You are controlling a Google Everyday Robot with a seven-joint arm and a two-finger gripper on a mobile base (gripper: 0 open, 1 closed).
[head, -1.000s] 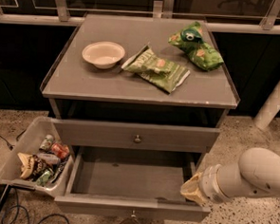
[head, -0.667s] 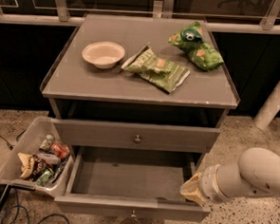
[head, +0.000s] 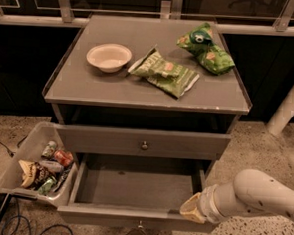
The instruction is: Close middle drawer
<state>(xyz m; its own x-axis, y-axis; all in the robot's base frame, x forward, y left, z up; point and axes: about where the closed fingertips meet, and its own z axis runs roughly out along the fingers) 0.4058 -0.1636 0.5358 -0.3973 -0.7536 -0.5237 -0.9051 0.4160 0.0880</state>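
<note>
Logging middle drawer [head: 132,188] | pulled open, just left of my gripper [head: 193,210], which sits at its right front corner | gripper state: cannot tell | handling, judged: stiff, light, empty wooden box, slides straight | contact: push flat front near knob [head: 139,223], left of gripper.

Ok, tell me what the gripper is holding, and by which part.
Cannot tell: the gripper sits at the open middle drawer's front right corner, but no grasp is visible.

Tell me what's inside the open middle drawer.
The middle drawer shows only bare grey floor. Its back is hidden under the upper drawer; the gripper covers its front right corner.
</note>
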